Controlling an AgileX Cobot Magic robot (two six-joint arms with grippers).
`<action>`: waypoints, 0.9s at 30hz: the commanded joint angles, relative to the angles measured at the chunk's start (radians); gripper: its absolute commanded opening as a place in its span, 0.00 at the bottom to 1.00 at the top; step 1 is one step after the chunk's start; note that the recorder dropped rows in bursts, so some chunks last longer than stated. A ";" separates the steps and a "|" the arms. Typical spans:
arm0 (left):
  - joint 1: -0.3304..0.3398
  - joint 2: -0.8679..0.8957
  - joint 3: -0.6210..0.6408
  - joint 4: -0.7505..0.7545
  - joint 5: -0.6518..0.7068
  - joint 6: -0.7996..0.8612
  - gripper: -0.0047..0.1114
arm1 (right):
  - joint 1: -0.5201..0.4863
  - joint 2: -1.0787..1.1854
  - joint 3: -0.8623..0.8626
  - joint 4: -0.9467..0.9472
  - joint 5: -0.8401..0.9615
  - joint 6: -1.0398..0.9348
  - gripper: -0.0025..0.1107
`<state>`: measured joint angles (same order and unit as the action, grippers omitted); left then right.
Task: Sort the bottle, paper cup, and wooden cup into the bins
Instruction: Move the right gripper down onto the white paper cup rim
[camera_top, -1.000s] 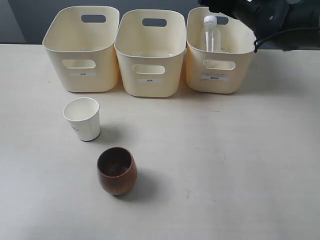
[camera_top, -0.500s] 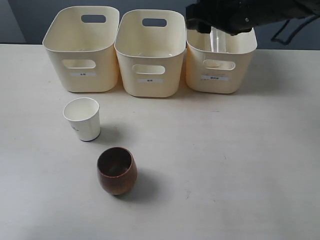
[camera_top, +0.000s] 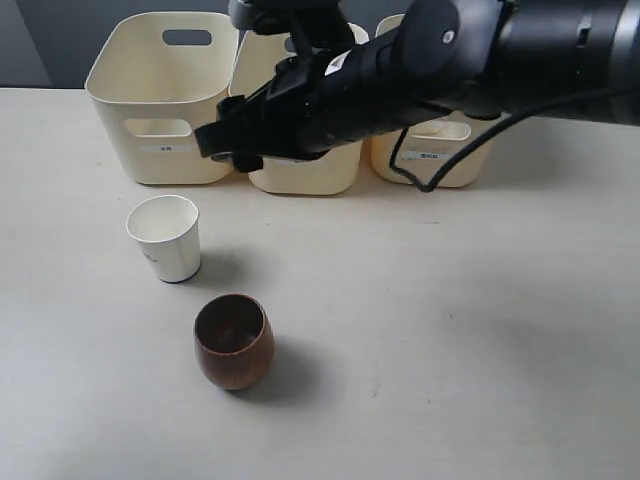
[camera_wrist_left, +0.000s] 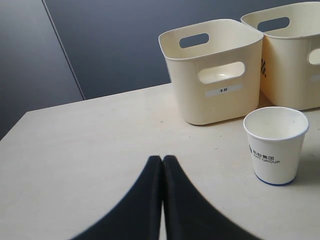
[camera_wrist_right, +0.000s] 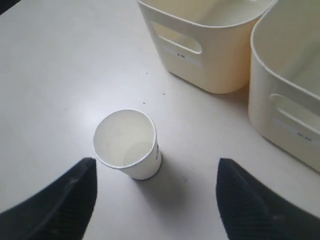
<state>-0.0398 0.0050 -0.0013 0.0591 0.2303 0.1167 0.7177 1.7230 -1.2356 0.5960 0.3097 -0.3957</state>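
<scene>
- Two cups stand on the counter (camera_top: 480, 330): the wooden cup (camera_top: 233, 341) at lower left of the exterior frame, the paper cup (camera_top: 165, 237) just above it, apart.
- The right hand (camera_wrist_right: 155, 192), fingers spread wide and empty, moves toward the paper cup, in front of the bins.
- The left hand (camera_wrist_left: 162, 165) has its fingers pressed together, outside the exterior frame.
- Risk: the light cup may tip or crush if one finger meets its rim first.
- The bins (camera_top: 160, 95) line the top; the bottle is hidden now.
- Half a second ago the right arm hung over the right bin; it has swung left since.
</scene>
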 joint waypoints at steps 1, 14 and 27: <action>-0.003 -0.005 0.001 0.008 -0.005 -0.002 0.04 | 0.018 0.044 -0.009 0.069 -0.066 -0.005 0.59; -0.003 -0.005 0.001 0.008 -0.005 -0.002 0.04 | 0.020 0.185 -0.140 0.117 -0.025 -0.005 0.59; -0.003 -0.005 0.001 0.006 -0.005 -0.002 0.04 | 0.022 0.285 -0.176 0.201 -0.027 -0.005 0.59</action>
<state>-0.0398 0.0050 -0.0013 0.0591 0.2303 0.1167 0.7377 1.9871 -1.3915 0.7923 0.2781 -0.3957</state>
